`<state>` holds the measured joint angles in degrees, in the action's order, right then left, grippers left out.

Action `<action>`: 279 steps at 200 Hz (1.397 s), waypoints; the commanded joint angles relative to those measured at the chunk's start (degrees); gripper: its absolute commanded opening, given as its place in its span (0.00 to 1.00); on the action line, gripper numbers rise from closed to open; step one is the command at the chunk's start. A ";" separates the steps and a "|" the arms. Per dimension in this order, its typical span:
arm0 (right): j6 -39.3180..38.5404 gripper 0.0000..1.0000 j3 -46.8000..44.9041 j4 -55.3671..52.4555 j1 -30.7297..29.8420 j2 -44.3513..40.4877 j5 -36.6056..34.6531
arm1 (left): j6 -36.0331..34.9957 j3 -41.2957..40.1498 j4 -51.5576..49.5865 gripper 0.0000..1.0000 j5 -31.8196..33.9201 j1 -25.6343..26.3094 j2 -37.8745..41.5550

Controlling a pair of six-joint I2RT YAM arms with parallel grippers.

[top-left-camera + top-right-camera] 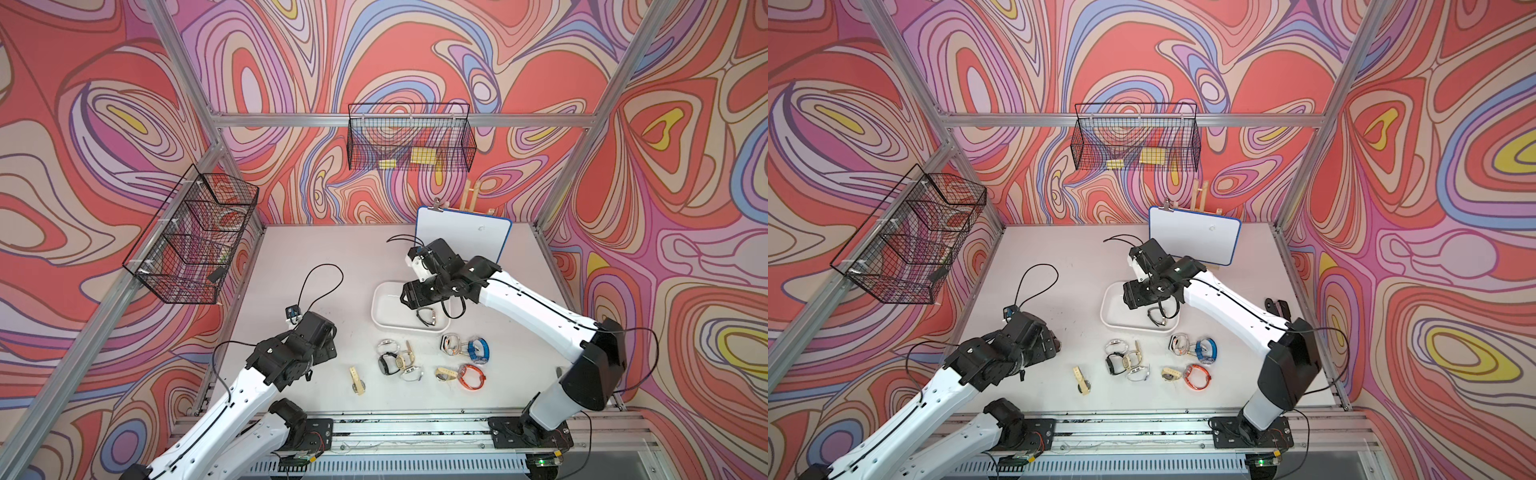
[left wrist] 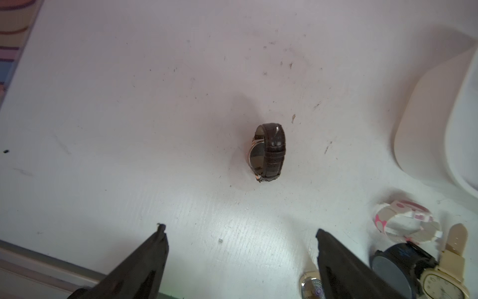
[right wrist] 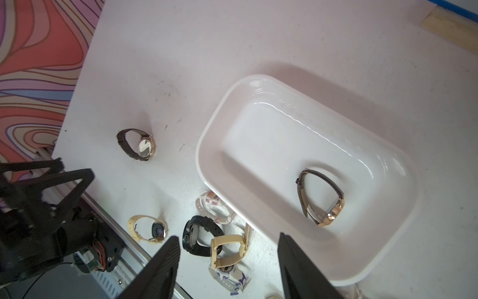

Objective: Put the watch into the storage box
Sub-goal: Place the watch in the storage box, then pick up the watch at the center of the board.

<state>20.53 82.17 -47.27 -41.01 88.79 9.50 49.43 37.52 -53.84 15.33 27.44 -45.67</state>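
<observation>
I am hovering the right pincer (image 3: 229, 236), jaws apart and empty, over the storage box (image 3: 199, 158), a gold-cased watch (image 3: 320, 199) lying inside just beyond its tips, while meaning to centre the left pincer (image 2: 240, 228), also spread, astride the brown-strapped watch (image 2: 269, 152) ahead.

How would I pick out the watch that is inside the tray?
On the white tabletop, find the shallow white rectangular plastic tray. In it lies a gold-cased watch with a brown strap, the only watch inside; a similar dark-strapped watch sits outside on the table.
</observation>
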 commanded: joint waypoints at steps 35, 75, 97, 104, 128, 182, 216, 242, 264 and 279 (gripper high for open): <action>3.49 0.64 -9.35 4.59 -0.16 -7.00 0.46 | -1.71 -6.29 17.34 0.70 -7.37 -4.18 -1.63; 3.58 0.64 -11.92 5.47 -0.10 -7.63 -0.10 | -3.32 -7.06 21.39 0.63 -6.53 -5.27 -7.71; 3.90 0.63 -12.98 6.40 -0.16 -8.10 -0.31 | -4.06 -6.50 22.42 0.58 -5.29 -5.34 -10.27; 4.02 0.63 -13.24 6.69 -0.12 -8.31 -0.24 | -4.37 -6.41 22.87 0.57 -4.94 -5.45 -11.07; 4.16 0.63 -14.01 6.90 -0.12 -8.46 -0.74 | -5.34 -6.16 24.46 0.46 -4.11 -5.60 -14.64; 4.00 0.62 -14.85 6.12 -0.12 -9.48 -2.43 | -9.44 -2.87 24.35 0.32 -1.92 -5.64 -19.93; 4.09 0.62 -15.93 6.16 -0.10 -11.10 -3.24 | -12.38 0.54 21.28 0.15 0.62 -5.64 -22.35; 3.91 0.62 -16.69 5.67 -0.12 -11.78 -4.35 | -14.38 2.86 18.75 0.09 1.48 -5.60 -22.94; 4.19 0.62 -17.43 5.70 -0.03 -12.86 -5.05 | -15.76 5.26 16.03 0.10 1.71 -5.58 -21.77; 4.79 0.62 -17.91 5.19 0.52 -13.59 -5.61 | -16.72 8.58 12.85 0.10 0.84 -5.48 -21.55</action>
<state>24.43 65.47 -41.43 -40.99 77.34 5.85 35.73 41.32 -34.50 15.42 22.13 -68.34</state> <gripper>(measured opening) 0.621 0.146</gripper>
